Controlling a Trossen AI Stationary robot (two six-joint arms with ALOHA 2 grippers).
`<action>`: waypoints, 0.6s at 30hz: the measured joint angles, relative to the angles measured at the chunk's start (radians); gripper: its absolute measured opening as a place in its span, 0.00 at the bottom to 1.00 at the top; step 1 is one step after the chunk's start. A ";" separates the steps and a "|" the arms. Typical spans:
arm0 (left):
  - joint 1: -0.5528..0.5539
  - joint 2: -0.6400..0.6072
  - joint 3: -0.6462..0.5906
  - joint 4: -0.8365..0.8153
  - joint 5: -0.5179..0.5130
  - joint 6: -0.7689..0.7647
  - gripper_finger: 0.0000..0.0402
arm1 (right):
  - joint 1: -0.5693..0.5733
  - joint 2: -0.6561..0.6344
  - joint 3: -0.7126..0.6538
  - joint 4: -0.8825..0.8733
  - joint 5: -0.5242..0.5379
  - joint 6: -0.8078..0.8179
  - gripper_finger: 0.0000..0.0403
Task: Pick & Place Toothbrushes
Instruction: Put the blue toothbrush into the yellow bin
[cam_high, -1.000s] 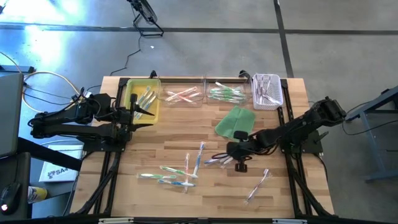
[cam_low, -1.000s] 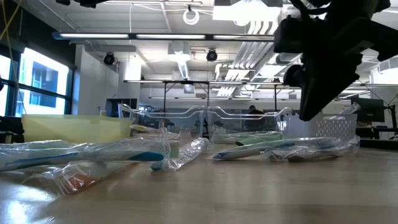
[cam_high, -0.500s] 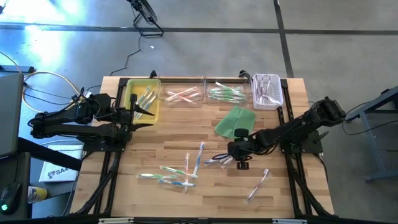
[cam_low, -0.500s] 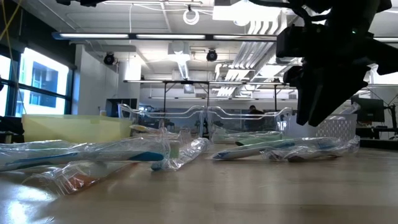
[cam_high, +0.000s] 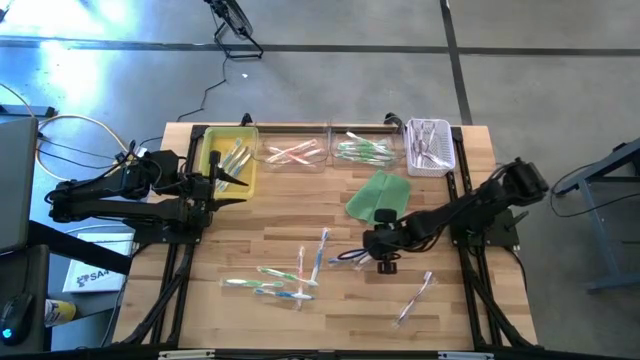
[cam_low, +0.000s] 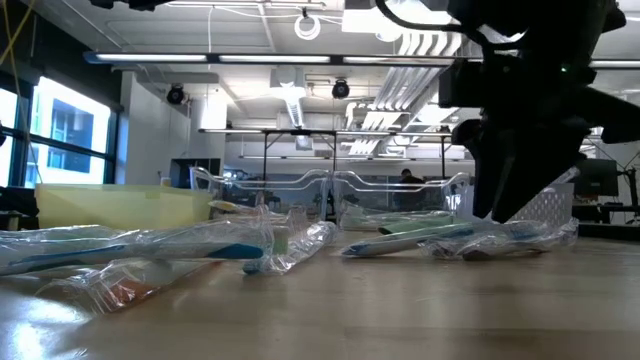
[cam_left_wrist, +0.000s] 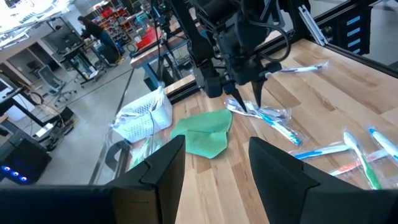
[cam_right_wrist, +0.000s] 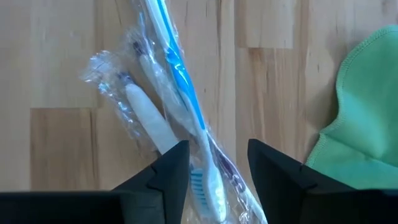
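Three wrapped toothbrushes (cam_right_wrist: 180, 93), one with a blue handle, lie together on the wood at mid-table (cam_high: 345, 258). My right gripper (cam_right_wrist: 217, 162) points steeply down over their near end, open, one finger on each side of the wrappers (cam_low: 470, 238). More wrapped toothbrushes lie loose toward the near left (cam_high: 285, 275), and a single one at the near right (cam_high: 415, 297). My left gripper (cam_high: 235, 180) waits open in the air by the yellow bin (cam_high: 210, 150). My right gripper straddles the brush-head end of the three wrapped toothbrushes (cam_right_wrist: 208, 180) from above, the fingers lying across them. Whether the fingers touch the wrappers I cannot tell. The toothbrushes lie flat on the table.
A flat green cloth (cam_high: 378, 195) lies just beyond the right gripper. Along the far edge stand the yellow bin, two clear trays (cam_high: 295, 152) (cam_high: 365, 150) and a white basket (cam_high: 430, 145), each with toothbrushes in it. Bare wood shows between the loose brushes.
My right gripper has opened, tipped further downward and come down a little toward the three toothbrushes under it. The toothbrushes have stayed where they were.
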 joint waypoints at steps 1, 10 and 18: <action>0.000 0.000 0.000 -0.001 0.000 -0.001 0.43 | 0.000 0.003 0.000 0.003 0.000 0.000 0.39; 0.000 0.000 0.000 -0.001 0.000 -0.002 0.43 | 0.000 0.004 0.000 0.006 -0.009 0.024 0.39; 0.000 0.000 0.000 -0.008 0.000 -0.002 0.43 | 0.000 0.004 0.000 0.006 -0.020 0.029 0.39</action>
